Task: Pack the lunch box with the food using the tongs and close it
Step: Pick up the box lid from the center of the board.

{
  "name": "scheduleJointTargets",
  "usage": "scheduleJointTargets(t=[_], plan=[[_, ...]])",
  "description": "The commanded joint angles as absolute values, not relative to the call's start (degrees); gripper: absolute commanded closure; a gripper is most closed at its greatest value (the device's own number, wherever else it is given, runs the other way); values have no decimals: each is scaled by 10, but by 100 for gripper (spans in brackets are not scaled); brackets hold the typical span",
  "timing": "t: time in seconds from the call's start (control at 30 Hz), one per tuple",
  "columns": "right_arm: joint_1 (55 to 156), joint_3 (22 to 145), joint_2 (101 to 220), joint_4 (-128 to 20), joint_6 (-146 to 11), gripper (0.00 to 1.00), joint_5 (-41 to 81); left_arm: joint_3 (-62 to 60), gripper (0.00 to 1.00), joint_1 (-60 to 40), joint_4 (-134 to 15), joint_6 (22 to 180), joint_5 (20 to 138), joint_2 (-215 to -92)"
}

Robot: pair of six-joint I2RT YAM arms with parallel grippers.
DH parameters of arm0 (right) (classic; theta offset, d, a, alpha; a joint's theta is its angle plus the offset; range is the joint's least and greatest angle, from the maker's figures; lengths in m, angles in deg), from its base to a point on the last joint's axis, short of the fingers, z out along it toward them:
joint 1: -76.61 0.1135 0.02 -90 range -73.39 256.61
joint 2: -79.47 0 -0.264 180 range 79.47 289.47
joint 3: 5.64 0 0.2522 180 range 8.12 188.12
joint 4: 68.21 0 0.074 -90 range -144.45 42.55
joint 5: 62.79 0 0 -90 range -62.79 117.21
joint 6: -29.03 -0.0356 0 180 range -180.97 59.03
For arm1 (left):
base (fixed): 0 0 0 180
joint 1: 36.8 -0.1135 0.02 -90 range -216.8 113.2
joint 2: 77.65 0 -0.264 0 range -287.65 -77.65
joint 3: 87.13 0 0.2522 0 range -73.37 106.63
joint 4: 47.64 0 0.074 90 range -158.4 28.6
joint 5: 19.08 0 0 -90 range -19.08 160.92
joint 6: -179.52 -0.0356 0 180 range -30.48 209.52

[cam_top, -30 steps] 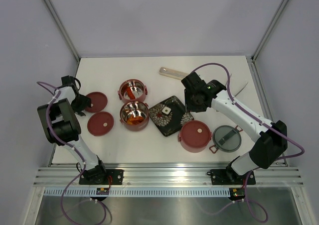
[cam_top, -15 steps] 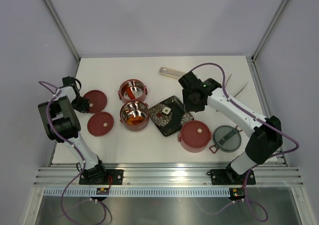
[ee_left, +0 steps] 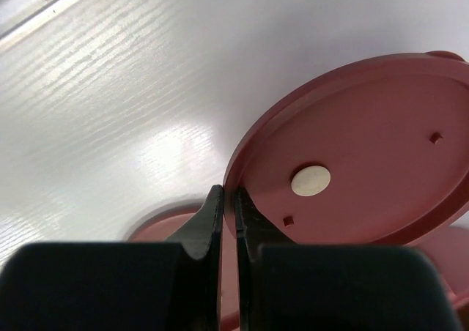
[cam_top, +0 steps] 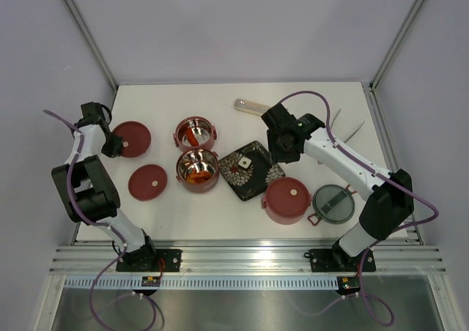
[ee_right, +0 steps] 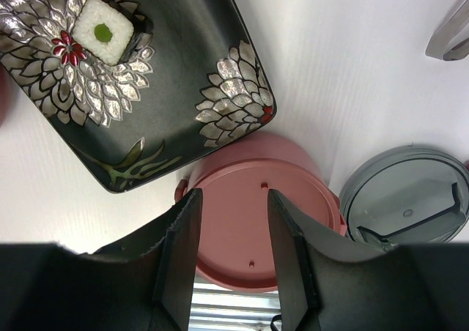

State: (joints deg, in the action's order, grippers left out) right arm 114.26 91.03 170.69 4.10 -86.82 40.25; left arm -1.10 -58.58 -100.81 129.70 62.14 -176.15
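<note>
My left gripper (ee_left: 229,195) is clamped on the rim of a dark-red disc lid (ee_left: 366,148), holding it tilted up off the table (cam_top: 183,100) at the far left. From above, my wrist covers that pinch. A reddish curve under the lid in my left wrist view may be the second disc lid (cam_top: 148,182), but it is too blurred and cut off to be sure.

My right gripper (ee_right: 234,195) hangs with its jaws apart and nothing between them, above the covered bowl (ee_right: 234,236), just beside the black flowered plate (ee_right: 183,67). From above, the wrist hides its fingers. The plate carries one white square (ee_right: 104,28).

Near the middle stand the two bowls without lids, the rear bowl (cam_top: 205,132) and the front bowl (cam_top: 199,161), touching or nearly so. Each holds orange food (cam_top: 192,176), though I cannot make out the separate pieces.

The grey top lid (ee_right: 407,199) lies beside the covered bowl, its far side cut off by the frame. The tongs (cam_top: 355,130) lie far right, partly behind my right arm. My right wrist view catches only a silvery tip.
</note>
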Motion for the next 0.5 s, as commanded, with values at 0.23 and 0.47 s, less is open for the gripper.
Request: scheduleJointTargets(t=[0.23,0.47], plan=[[1148,933,1713,43,-863,52,425,100,100,-528,-1062,1230,662,-1681],[1148,931,1715,43,-865,52,418,190,100,-403,-1109,1210,689,-1734]])
